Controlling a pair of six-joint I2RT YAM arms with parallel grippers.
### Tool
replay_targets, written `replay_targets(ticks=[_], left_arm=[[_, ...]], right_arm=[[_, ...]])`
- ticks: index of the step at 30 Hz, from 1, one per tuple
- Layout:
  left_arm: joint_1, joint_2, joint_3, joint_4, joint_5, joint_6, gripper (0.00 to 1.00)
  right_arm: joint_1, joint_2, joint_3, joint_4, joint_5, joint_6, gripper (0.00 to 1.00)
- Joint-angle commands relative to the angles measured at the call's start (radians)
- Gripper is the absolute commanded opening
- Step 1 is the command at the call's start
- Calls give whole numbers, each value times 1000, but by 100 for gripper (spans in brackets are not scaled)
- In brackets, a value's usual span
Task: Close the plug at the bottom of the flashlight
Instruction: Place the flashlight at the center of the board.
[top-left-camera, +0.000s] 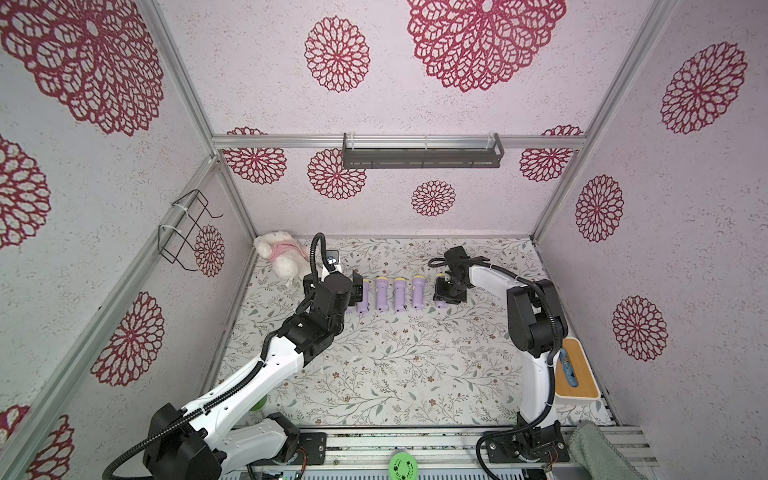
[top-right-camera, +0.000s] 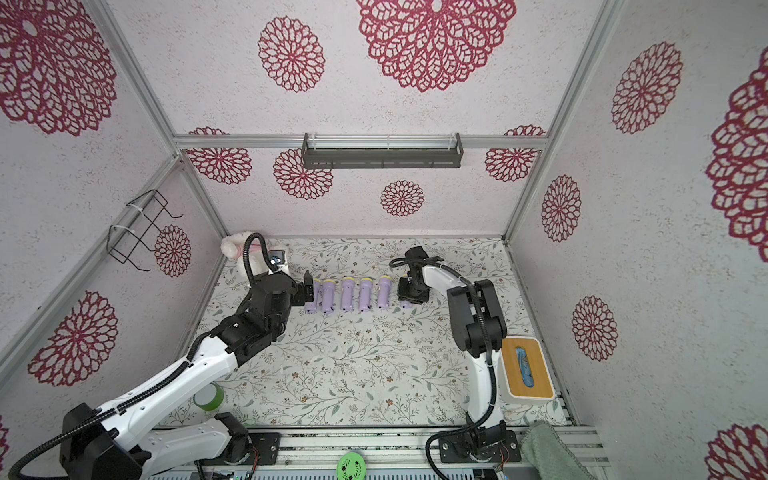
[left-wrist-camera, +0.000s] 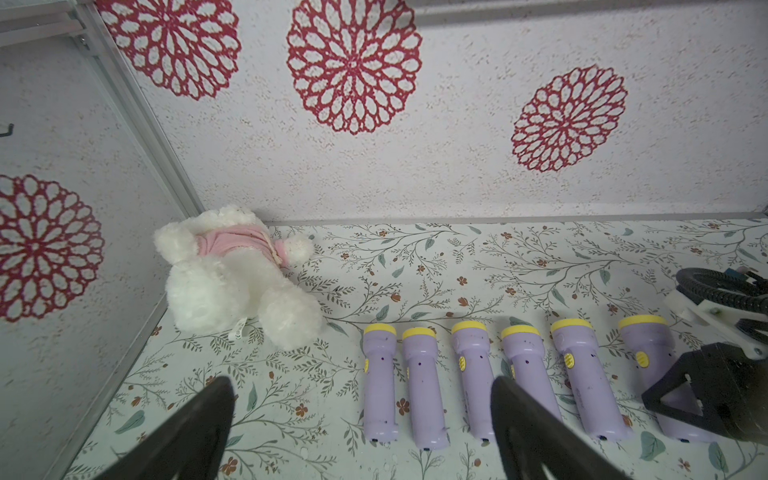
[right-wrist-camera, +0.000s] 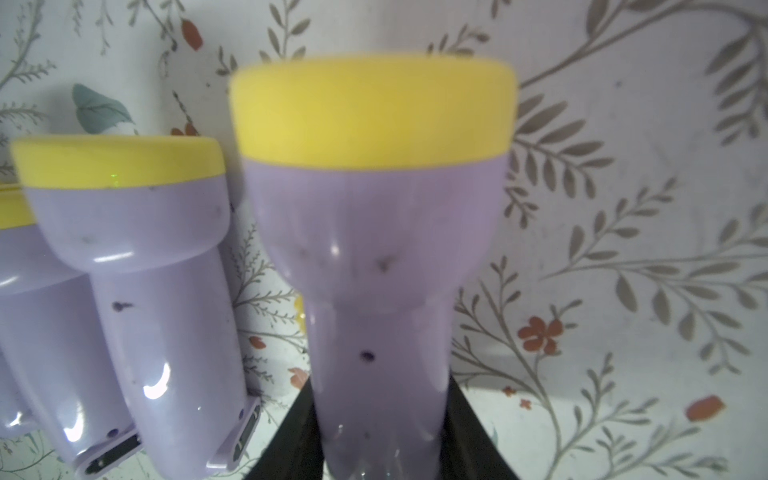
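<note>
Across the far half of the desk (top-left-camera: 395, 374) lies a row of six lilac flashlights (top-right-camera: 347, 295), yellow heads pointing far and bottoms pointing near. At the right end of the row, the right hand (top-left-camera: 446, 296) is clamped on the rightmost flashlight (right-wrist-camera: 374, 249). In the right wrist view its two black fingers (right-wrist-camera: 463, 419) press the handle from either side, low on the body. That view cuts the flashlight off below the grip, so its bottom end and the plug are out of sight there. In both top views the hand covers most of the body. Only part of the yellow head and the near tip poke out, the tip too small to show whether the plug is shut. Whether this flashlight rests on the desk or is raised off it, I cannot tell. Its left neighbour (right-wrist-camera: 137, 270) shows what looks like a flap (right-wrist-camera: 241, 432) standing off its bottom end, though the picture's edge crops it.

At the left end of the row, the left hand (top-left-camera: 357, 287) hovers with its fingers (left-wrist-camera: 199, 424) spread wide and nothing between them. In both top views it overlaps the leftmost flashlight (left-wrist-camera: 380, 395). A white plush toy (left-wrist-camera: 232, 278) in pink lies in the far left corner. In a top view the left arm's cable (top-right-camera: 249, 257) crosses in front of it.
</note>
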Motion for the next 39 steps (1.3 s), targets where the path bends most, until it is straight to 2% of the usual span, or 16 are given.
replay_targets(ticks=[1,20,21,26,31,39], left_arm=[[2,4,31,-11,-14,-7,97],[4,21,41,-26,-9,-4,97],[4,21,40,-26,-9,-4,97],[3,23,43,-28,-11,-4,97],[2,24,46,-29,-9,-2,97],[4,25,47,-35,-11,-3,97]], right_arm=[[10,1,28,-23,-10,-23,0],[18,35,50,-52,-11,-19,0],[18,35,50,-54,-8,-18,1],[19,34,52,-64,-9,-17,22],[24,28,56,-67,-8,-15,38],[29,25,65,-74,-11,-14,49]])
